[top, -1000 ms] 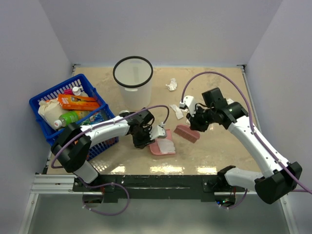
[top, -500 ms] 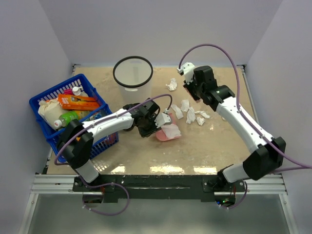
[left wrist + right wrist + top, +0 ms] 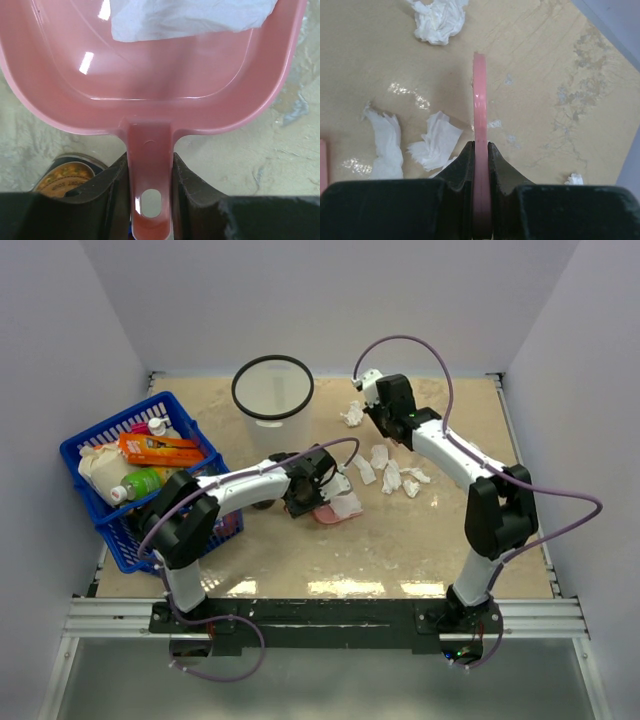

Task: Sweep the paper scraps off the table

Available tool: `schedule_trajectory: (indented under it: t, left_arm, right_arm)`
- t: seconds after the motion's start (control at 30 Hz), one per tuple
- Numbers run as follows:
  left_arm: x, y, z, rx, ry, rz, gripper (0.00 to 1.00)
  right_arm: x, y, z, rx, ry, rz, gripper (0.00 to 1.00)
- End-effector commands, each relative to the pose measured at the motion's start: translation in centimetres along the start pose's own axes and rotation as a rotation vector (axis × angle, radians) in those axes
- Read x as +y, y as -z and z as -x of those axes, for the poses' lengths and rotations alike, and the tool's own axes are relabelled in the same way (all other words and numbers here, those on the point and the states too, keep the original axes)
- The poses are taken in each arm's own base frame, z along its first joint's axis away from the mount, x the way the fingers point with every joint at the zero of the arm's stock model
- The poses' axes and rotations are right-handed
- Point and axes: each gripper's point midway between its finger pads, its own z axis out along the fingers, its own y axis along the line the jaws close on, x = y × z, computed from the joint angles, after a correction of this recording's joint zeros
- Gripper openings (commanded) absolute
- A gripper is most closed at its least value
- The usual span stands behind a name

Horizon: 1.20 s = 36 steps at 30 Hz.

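Note:
My left gripper (image 3: 316,494) (image 3: 150,200) is shut on the handle of a pink dustpan (image 3: 340,508) (image 3: 150,90) lying on the table (image 3: 420,540). A white piece of paper (image 3: 190,17) sits in the pan. My right gripper (image 3: 384,418) (image 3: 480,150) is shut on a flat pink brush handle (image 3: 480,95), seen edge-on, above the back of the table. Several paper scraps lie loose: a crumpled wad (image 3: 352,413) (image 3: 440,15) at the back, and flatter pieces (image 3: 380,455) (image 3: 392,478) (image 3: 435,145) (image 3: 385,142) between the brush and the dustpan.
A white bin with a black rim (image 3: 272,400) stands at the back, left of centre. A blue basket (image 3: 100,445) of groceries fills the left side, against my left arm. Walls close in the back and both sides. A round tin lid (image 3: 65,175) shows beside the left fingers.
My right arm swung the brush from beside the dustpan up to the back of the table, near the far wad. The left arm carried the dustpan a little back.

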Motion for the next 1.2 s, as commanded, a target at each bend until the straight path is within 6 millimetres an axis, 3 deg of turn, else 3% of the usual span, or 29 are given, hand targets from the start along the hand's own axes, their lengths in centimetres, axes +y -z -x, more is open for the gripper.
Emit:
schedule_trajectory:
  t: [0.0, 0.17, 0.3, 0.47, 0.53, 0.57, 0.63, 0.83, 0.93, 1.17]
  left_arm:
    - [1.9, 0.3, 2.2, -0.041, 0.025, 0.083, 0.0]
    - [1.9, -0.4, 3.5, -0.038, 0.025, 0.054, 0.0]
    - [1.5, -1.0, 4.2, -0.026, 0.021, 0.017, 0.0]
    - [0.7, -1.2, 4.9, -0.048, 0.019, -0.037, 0.0]
    - [0.4, -1.2, 5.0, -0.06, 0.02, -0.058, 0.01]
    - [0.0, -1.3, 5.0, -0.065, 0.012, -0.078, 0.08]
    - [-0.3, -1.2, 4.8, -0.066, 0.006, -0.087, 0.12]
    - [-0.3, 0.0, 4.6, -0.12, -0.014, -0.068, 0.34]
    - [-0.2, 0.6, 4.5, -0.146, -0.033, -0.06, 0.49]
    - [-0.9, 2.3, 4.7, -0.231, -0.06, -0.089, 0.66]
  right_arm:
    - [2.0, 0.9, 3.1, -0.117, -0.066, 0.133, 0.0]
    - [6.0, 1.8, 1.3, -0.066, -0.188, 0.308, 0.0]
    - [7.7, 4.6, 0.5, -0.042, -0.298, 0.408, 0.0]
    - [9.1, 8.1, 1.1, -0.066, -0.412, 0.527, 0.0]
    - [8.4, 9.2, 1.1, -0.073, -0.482, 0.538, 0.0]
    - [8.2, 9.6, 1.2, -0.072, -0.512, 0.559, 0.0]
    - [6.3, 9.8, 1.0, -0.071, -0.591, 0.543, 0.0]
    - [2.6, 10.2, -0.6, -0.063, -0.601, 0.45, 0.0]
    - [2.0, 10.6, -0.7, -0.079, -0.587, 0.433, 0.0]
    - [1.3, 11.4, -0.4, -0.118, -0.568, 0.407, 0.0]
